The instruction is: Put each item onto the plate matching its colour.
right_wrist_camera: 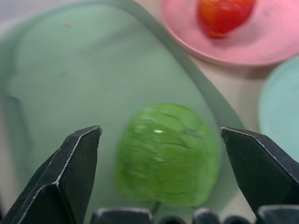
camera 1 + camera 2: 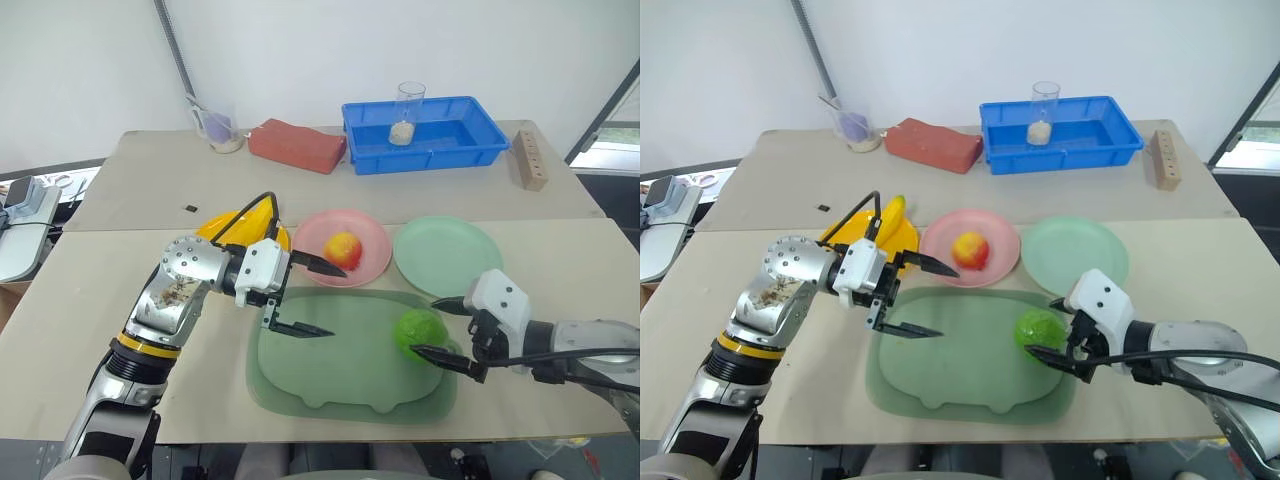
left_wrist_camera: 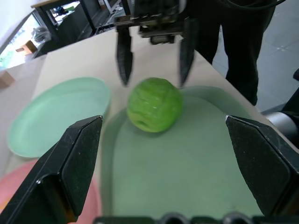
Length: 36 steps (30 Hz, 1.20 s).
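A: Jaws first. Both sets are spread wide and hold nothing. The right gripper point(image 2: 440, 327) sits at the right edge of the dull-green tray point(image 2: 320, 375), one finger on each side of the bumpy green fruit point(image 2: 419, 330), not pressing it as far as I can tell.

B: And the left gripper point(image 2: 320, 298)?

A: It hovers over the tray's left part, pointing across toward the green fruit, well apart from it.

B: Where do the fruits lie?

A: The green one rests on the tray near its right rim, just in front of the mint green plate point(image 2: 447, 255), which is bare. The red-and-yellow round fruit point(image 2: 342, 249) sits on the pink plate point(image 2: 375, 250). The banana point(image 2: 892, 215) lies on the yellow plate point(image 2: 905, 236), partly behind the left arm.

B: Anything else on the tabletop point(image 2: 150, 190)?

A: At the back, a red brick point(image 2: 296, 145), a blue bin point(image 2: 425, 135) with a clear cup point(image 2: 407, 113) in it, a small beaker point(image 2: 222, 130), and a wooden block point(image 2: 530, 160).
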Each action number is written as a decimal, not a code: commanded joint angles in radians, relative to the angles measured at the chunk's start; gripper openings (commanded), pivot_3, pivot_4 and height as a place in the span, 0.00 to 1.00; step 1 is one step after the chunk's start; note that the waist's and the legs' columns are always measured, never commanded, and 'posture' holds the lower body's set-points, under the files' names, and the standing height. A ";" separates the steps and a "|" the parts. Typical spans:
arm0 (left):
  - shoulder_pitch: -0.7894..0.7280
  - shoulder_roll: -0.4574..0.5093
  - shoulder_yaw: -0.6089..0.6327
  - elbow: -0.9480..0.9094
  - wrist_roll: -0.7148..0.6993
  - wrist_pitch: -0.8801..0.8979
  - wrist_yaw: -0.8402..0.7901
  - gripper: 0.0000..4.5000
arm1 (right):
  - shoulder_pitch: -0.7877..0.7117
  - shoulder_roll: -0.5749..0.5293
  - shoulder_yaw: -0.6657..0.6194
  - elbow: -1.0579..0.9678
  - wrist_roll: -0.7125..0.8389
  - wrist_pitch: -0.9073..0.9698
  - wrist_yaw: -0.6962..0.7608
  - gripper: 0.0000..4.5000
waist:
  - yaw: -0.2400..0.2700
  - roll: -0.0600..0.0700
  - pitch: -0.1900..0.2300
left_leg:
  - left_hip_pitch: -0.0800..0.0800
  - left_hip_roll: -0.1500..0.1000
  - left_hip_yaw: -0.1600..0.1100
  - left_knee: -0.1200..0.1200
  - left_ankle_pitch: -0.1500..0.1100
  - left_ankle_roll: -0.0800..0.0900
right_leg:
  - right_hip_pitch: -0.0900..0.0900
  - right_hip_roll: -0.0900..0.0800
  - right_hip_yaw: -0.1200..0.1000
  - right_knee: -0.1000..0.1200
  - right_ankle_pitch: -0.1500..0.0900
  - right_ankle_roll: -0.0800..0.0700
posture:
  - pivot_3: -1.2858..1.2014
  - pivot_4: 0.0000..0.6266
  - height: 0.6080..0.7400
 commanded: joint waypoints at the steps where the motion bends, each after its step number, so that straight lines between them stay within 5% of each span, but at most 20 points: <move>1: 0.010 0.009 0.007 -0.061 -0.016 -0.006 0.018 0.99 | 0.000 0.017 0.023 -0.001 -0.033 -0.029 0.002 1.00 | 0.001 0.000 0.000 | 0.000 0.000 0.000 0.000 0.000 0.000 | 0.000 0.000 0.000 0.000 0.000 0.000 | 0.52 0.24 1.00; 13: 0.004 0.005 0.007 -0.048 -0.008 -0.018 0.052 0.99 | 0.003 0.082 0.087 0.022 -0.052 0.000 -0.004 1.00 | -0.002 0.000 0.000 | 0.001 0.000 0.000 0.000 0.000 0.000 | 0.000 0.001 0.000 0.000 0.000 0.000 | 0.52 0.24 1.00; 18: 0.004 0.006 0.004 -0.050 -0.011 -0.014 0.059 1.00 | 0.016 0.076 0.065 0.014 -0.035 0.004 0.021 0.69 | 0.000 0.000 0.000 | 0.000 0.000 0.000 0.000 0.000 0.000 | 0.000 0.001 0.000 0.000 0.000 0.000 | 0.52 0.24 1.00; 23: 0.007 0.008 0.004 -0.052 -0.009 -0.012 0.062 1.00 | -0.001 0.071 0.038 0.018 -0.014 0.005 0.046 0.64 | 0.000 0.000 0.000 | 0.000 0.000 0.000 0.000 0.000 0.000 | 0.000 0.001 0.000 0.000 0.000 0.000 | 0.52 0.24 1.00; 28: -0.022 -0.012 0.022 -0.013 0.012 -0.015 0.119 1.00 | -0.243 0.156 -0.056 0.178 0.063 0.066 -0.046 0.64 | -0.010 0.000 0.000 | 0.001 0.000 0.000 0.000 0.000 0.000 | 0.000 0.001 0.001 0.000 0.000 0.000 | 0.52 0.24 1.00; 36: -0.060 -0.059 0.036 0.041 0.059 -0.029 0.253 1.00 | -0.481 0.219 0.035 0.545 -0.150 -0.008 -0.164 0.64 | 0.002 0.000 0.000 | -0.001 0.000 0.000 0.000 0.005 0.008 | 0.001 0.001 0.001 0.000 0.001 0.001 | 0.52 0.24 1.00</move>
